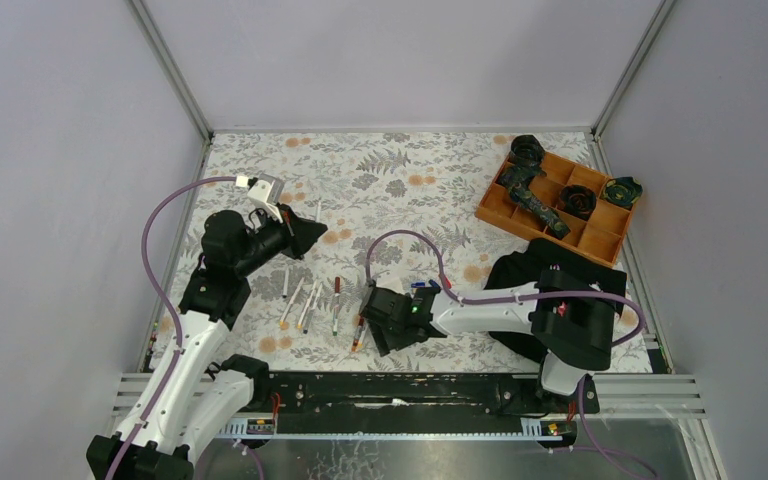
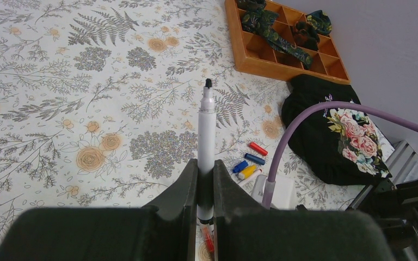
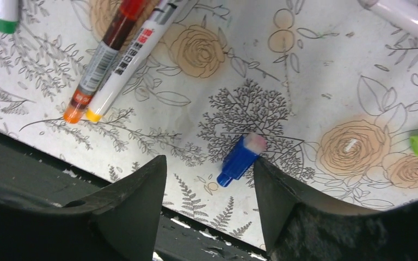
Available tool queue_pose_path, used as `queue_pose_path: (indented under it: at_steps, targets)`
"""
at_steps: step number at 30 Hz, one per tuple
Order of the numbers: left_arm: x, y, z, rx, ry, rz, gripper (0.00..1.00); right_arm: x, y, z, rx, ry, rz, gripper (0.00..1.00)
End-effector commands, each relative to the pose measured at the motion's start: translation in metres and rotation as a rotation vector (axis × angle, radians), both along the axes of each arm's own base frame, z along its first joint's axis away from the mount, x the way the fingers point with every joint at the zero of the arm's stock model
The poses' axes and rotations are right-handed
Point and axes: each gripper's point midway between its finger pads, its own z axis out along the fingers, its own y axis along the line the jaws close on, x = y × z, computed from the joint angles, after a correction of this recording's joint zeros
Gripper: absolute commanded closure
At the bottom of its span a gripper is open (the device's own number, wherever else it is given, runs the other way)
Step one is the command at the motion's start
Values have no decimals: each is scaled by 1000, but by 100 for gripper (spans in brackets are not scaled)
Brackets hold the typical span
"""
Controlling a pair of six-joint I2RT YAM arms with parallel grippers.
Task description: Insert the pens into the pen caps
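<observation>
Left jaws grip pen; right jaws straddle blue cap, perhaps touching.

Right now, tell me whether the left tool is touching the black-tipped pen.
Touching. The left wrist view shows the left tool shut on the black-tipped pen, both fingers pressed against its white barrel.

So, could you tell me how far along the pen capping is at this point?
Early, it seems: no pen is clearly capped. In hand: the left end effector grips a black-tipped pen, and the right end effector hangs open above a blue cap on the table. Left: several loose pens and the red cap, among others.
</observation>
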Motion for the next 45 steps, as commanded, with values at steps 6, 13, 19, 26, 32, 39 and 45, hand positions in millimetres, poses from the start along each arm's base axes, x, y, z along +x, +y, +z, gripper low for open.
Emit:
queue_pose_path:
  at_steps: [6, 13, 19, 26, 32, 39, 45]
  targets:
    - [0, 1, 15, -26, -65, 5, 100, 13, -41, -17, -207, -56, -89, 55]
    - [2, 0, 12, -32, -48, 5, 100, 15, -49, -27, -259, -63, -93, 76]
    - [5, 2, 13, -47, -41, 33, 100, 27, -52, -7, -198, -78, -140, 100]
    - [4, -22, 39, -211, -77, -78, 100, 81, -41, 61, 38, -164, -124, 100]
    - [-15, -66, 59, -299, -124, -279, 100, 139, -43, 133, 297, -262, -157, 100]
    - [-43, -86, 58, -306, -129, -444, 100, 160, -29, 256, 660, -485, -162, 100]
    - [-53, -91, 56, -311, -123, -493, 100, 149, -15, 326, 979, -582, -125, 100]
